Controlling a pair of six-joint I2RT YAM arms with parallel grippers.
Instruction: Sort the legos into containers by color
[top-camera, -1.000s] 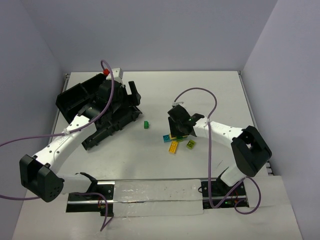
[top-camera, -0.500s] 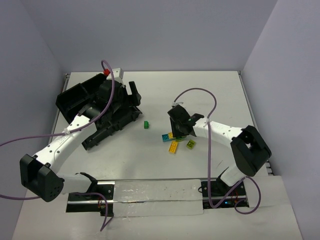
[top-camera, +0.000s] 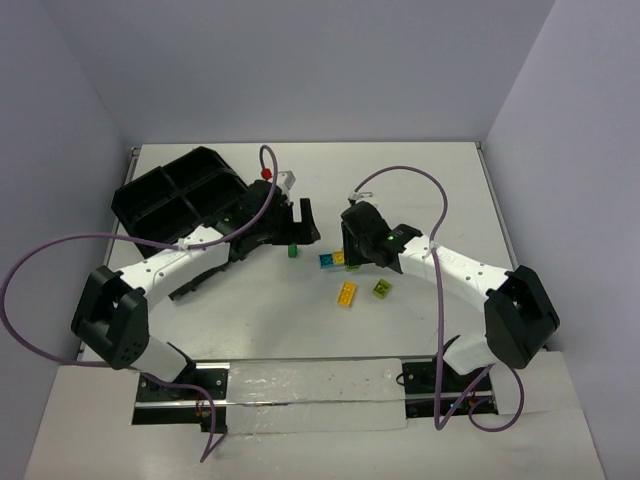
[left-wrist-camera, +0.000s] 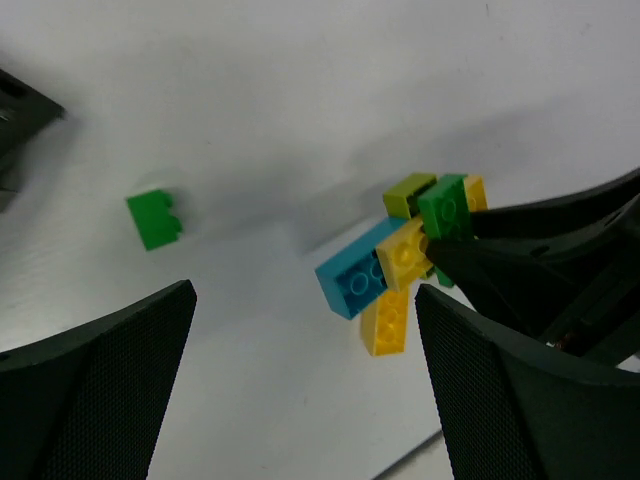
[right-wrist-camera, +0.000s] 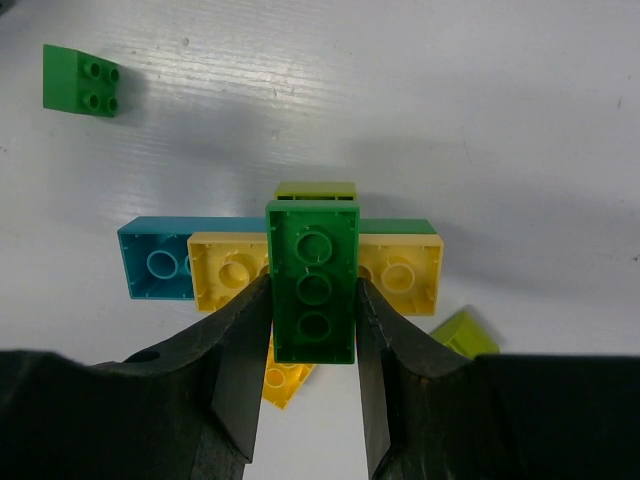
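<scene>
My right gripper (top-camera: 352, 250) is shut on a dark green brick (right-wrist-camera: 313, 282). That brick is stuck to a clump with a yellow brick (right-wrist-camera: 405, 270), a cyan brick (right-wrist-camera: 155, 262) and a lime brick (right-wrist-camera: 315, 190), held just above the table. A loose yellow brick (top-camera: 347, 292) and a lime brick (top-camera: 382, 289) lie below it. A small green brick (top-camera: 292, 250) lies to the left. My left gripper (top-camera: 305, 222) is open and empty just left of the clump (left-wrist-camera: 355, 280). The black tray (top-camera: 180, 195) is at the far left.
The left arm's purple cable (top-camera: 60, 250) loops over the table's left side. A pale strip (top-camera: 300, 390) runs along the near edge between the arm bases. Grey walls close the back and both sides.
My left arm has swung right, from over the tray to beside the clump. My right gripper has moved slightly up and left with the clump, leaving one yellow and one lime brick behind.
</scene>
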